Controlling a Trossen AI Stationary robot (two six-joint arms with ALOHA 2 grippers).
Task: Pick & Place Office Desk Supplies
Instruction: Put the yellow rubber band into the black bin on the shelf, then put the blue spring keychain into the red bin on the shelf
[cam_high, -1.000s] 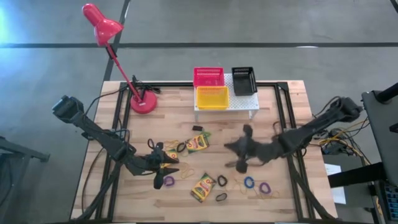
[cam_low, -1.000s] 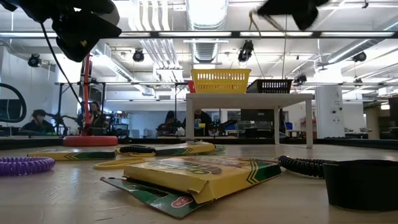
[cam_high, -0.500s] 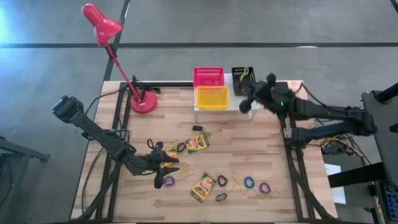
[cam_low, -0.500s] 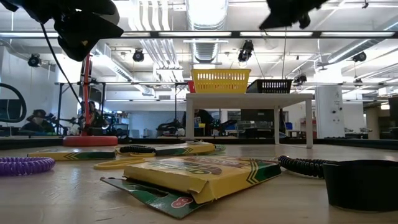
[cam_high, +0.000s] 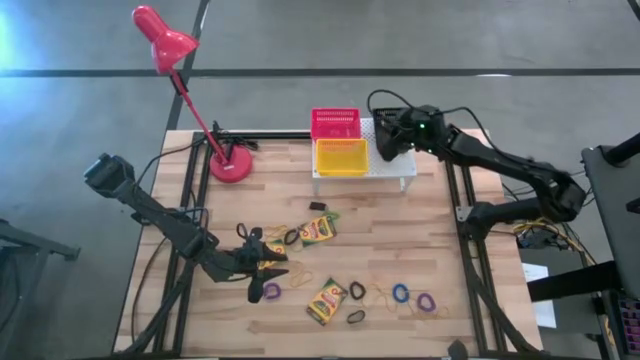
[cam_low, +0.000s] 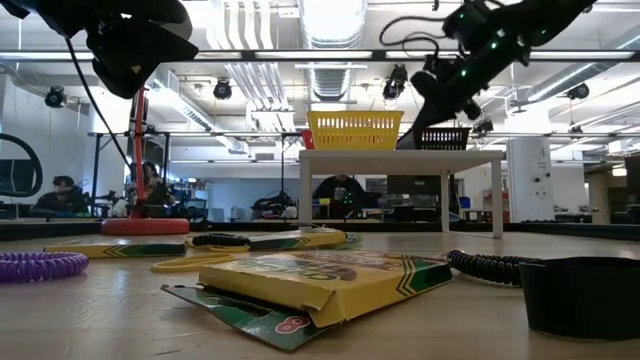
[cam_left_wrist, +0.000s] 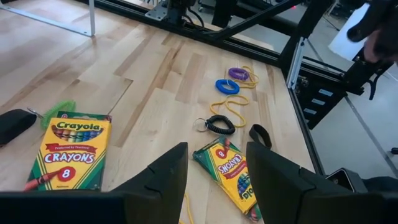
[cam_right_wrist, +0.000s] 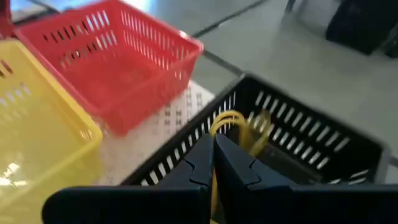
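Our right gripper (cam_right_wrist: 212, 163) pinches a yellow elastic loop (cam_right_wrist: 231, 127) in fingers closed tight, hanging directly above the black basket (cam_high: 392, 131) on the white shelf (cam_high: 398, 165), so the drop looks to be straight down. Our left gripper (cam_left_wrist: 216, 180) waits wide, empty, over the crayon boxes (cam_left_wrist: 71, 149).

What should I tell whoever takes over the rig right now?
Right hand: shut on a yellow elastic loop, hanging over the black basket on the white shelf; not released yet.
Left hand: open, empty, over the near left table beside two crayon boxes.
Yellow basket and red basket: look empty.
Left: a third crayon box, and purple, blue and black loops on the table.
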